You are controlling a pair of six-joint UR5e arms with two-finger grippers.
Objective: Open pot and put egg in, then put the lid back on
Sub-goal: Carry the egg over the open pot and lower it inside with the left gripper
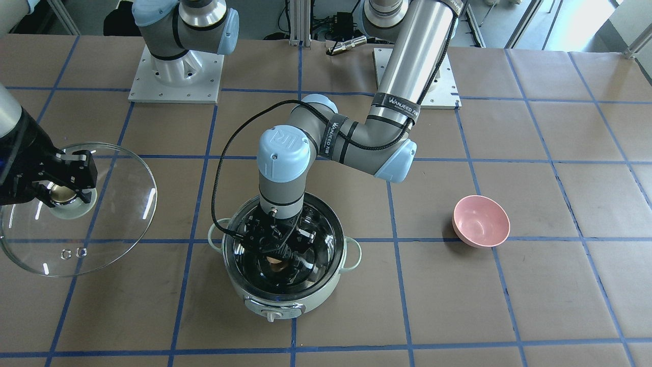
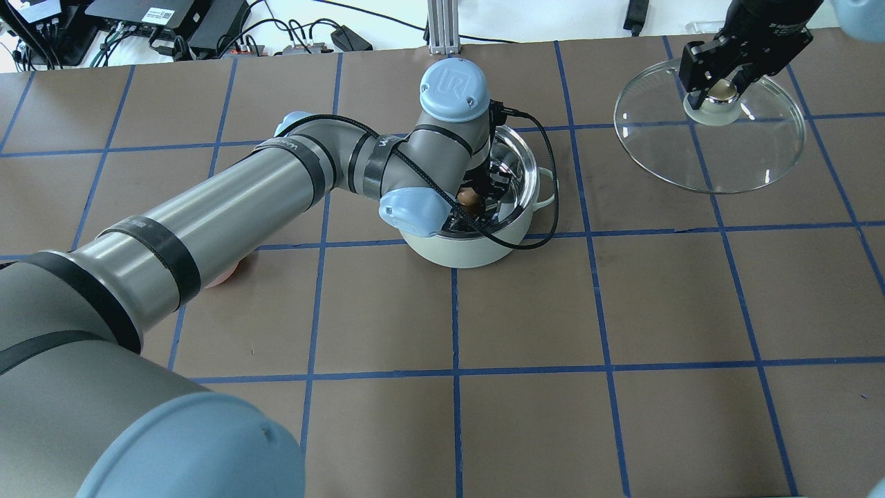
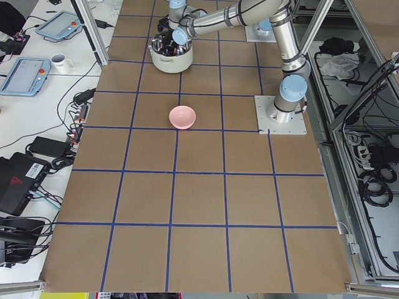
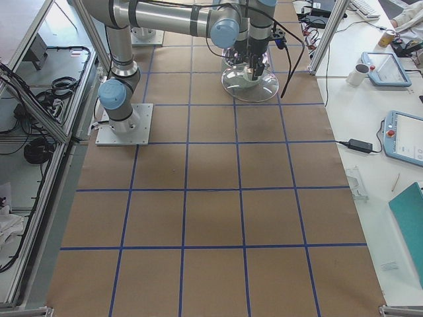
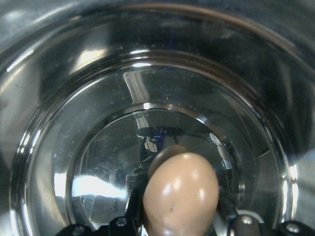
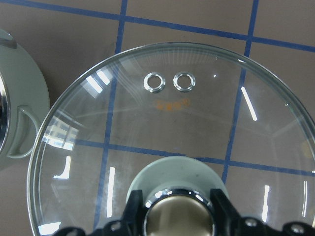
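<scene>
The mint-green pot stands open mid-table; it also shows in the overhead view. My left gripper reaches down inside it, shut on the tan egg, which is also in the overhead view and the left wrist view, just above the steel bottom. My right gripper is shut on the beige knob of the glass lid and holds it to the side, apart from the pot. The lid also shows in the overhead view and the right wrist view.
A pink bowl sits on the table on my left arm's side of the pot. The left arm's black cable loops over the pot's rim. The pot's side handle lies close to the lid's edge.
</scene>
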